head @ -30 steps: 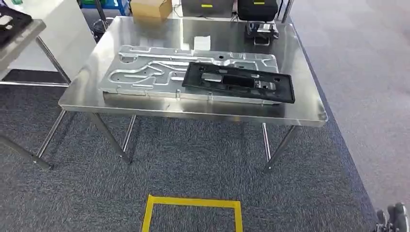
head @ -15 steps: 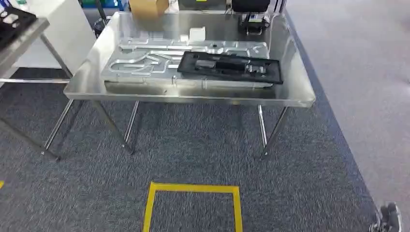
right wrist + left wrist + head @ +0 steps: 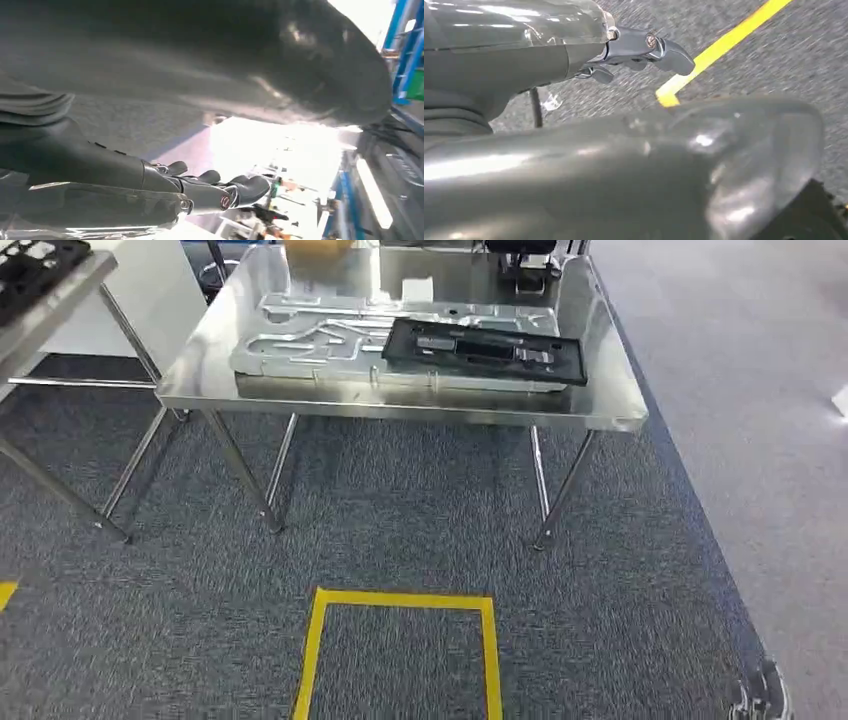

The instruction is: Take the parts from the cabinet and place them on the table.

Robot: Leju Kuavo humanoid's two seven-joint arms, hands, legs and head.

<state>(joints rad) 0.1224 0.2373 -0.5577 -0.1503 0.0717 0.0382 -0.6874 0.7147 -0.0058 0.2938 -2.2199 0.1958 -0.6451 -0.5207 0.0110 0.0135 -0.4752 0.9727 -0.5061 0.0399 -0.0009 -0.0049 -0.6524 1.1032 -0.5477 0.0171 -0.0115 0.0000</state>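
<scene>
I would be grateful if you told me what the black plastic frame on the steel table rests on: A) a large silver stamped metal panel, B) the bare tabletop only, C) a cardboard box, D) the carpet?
A: in the head view the black plastic frame lies across the right part of the silver stamped metal panel on the steel table.

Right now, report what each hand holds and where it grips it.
Nothing is held. The left hand and right hand both hang with nothing in them.

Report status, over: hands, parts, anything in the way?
Left hand and right hand hold nothing. Black part lies on silver panel on steel table. Nothing blocking.
</scene>
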